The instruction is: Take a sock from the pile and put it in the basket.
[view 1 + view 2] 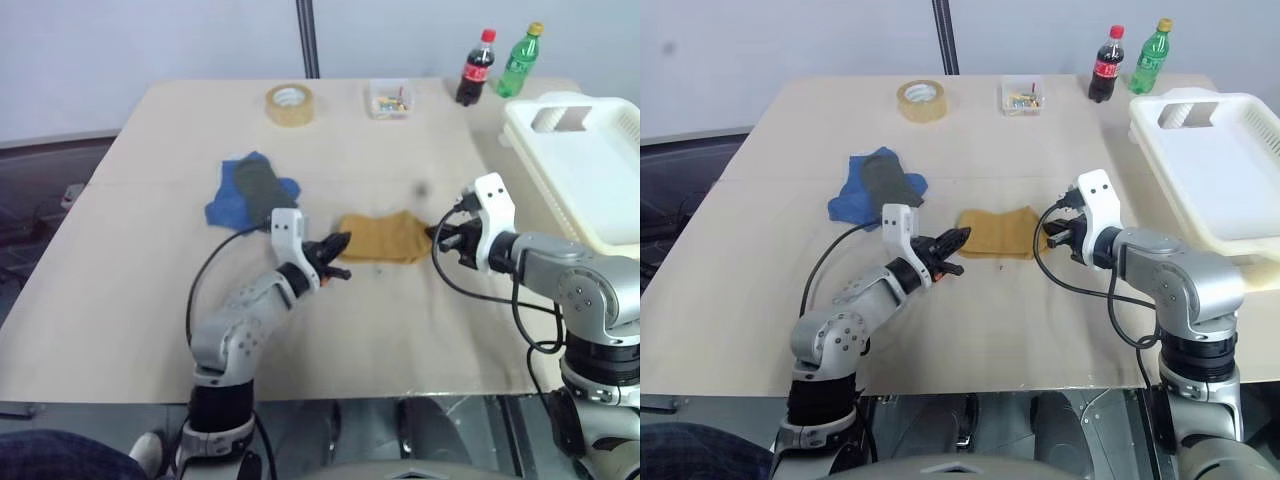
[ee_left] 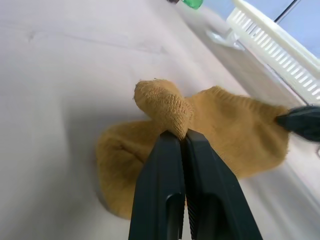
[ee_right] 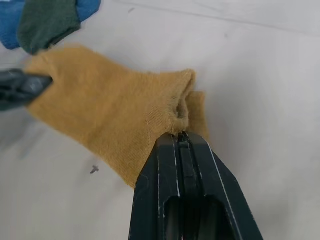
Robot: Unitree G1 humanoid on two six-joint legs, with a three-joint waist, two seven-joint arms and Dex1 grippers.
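Left pincer (image 1: 338,257) low centre-left of head view, pressed together on near-left edge of mustard sock (image 1: 385,237), fold of cloth bunched up between tips in left wrist view. Right pincer (image 1: 440,238) centre-right, clamped on opposite edge of same sock, cuff puckered at tips in right wrist view. Sock stretched flat on table (image 1: 120,300) between both, centre of frame. Farther, left of centre: pile (image 1: 250,190) of blue and dark grey-green socks, apart from mustard one. Right edge: white basket (image 1: 620,240) on table. Far back: tape roll (image 1: 289,104), small clear box (image 1: 389,99), cola bottle (image 1: 476,67), green bottle (image 1: 520,60)
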